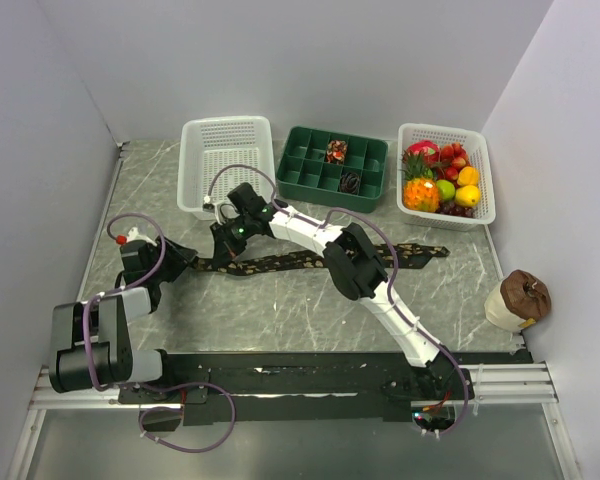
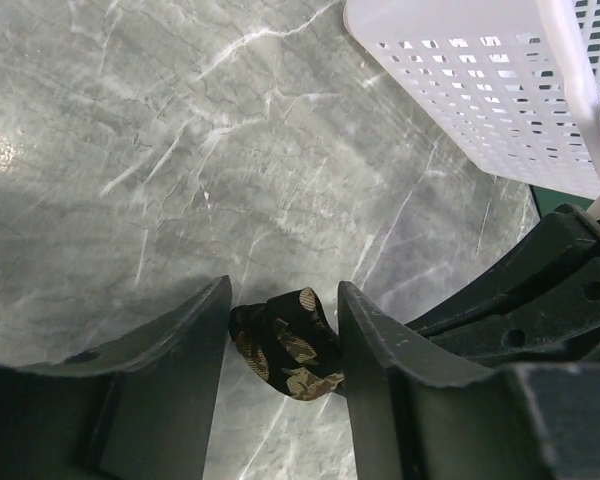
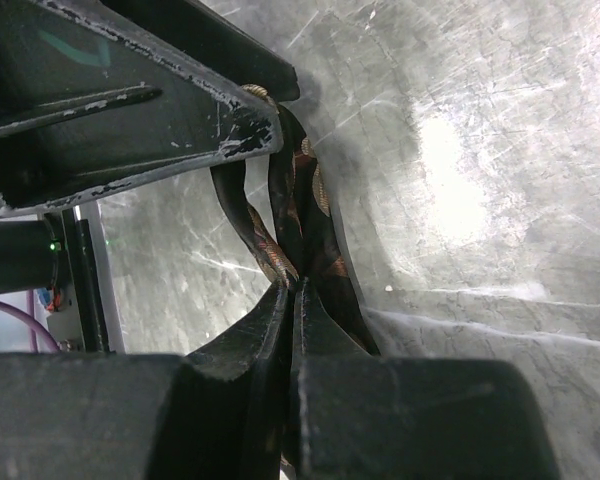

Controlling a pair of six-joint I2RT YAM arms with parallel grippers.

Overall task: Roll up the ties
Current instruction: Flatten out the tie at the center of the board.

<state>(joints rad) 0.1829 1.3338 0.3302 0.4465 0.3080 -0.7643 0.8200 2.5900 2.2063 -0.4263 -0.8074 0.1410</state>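
A dark tie (image 1: pixel 280 262) with tan speckles lies stretched across the middle of the table, from left to right. In the left wrist view its left end (image 2: pixel 285 345) is folded into a small coil. My left gripper (image 2: pixel 285 287) has a finger on each side of that coil, both touching it. My right gripper (image 3: pixel 293 288) is shut and pinches the tie (image 3: pixel 310 235) just beside the coil. From above, the left gripper (image 1: pixel 188 258) and the right gripper (image 1: pixel 223 243) meet at that end. Two rolled ties (image 1: pixel 336 150) (image 1: pixel 351 182) sit in the green tray (image 1: pixel 310 185).
A white perforated basket (image 1: pixel 225 160) stands at the back left, close to the grippers, and its corner (image 2: pixel 480 90) shows in the left wrist view. A fruit basket (image 1: pixel 477 210) stands at the back right. A brown-and-white object (image 1: pixel 520 298) sits at the right edge.
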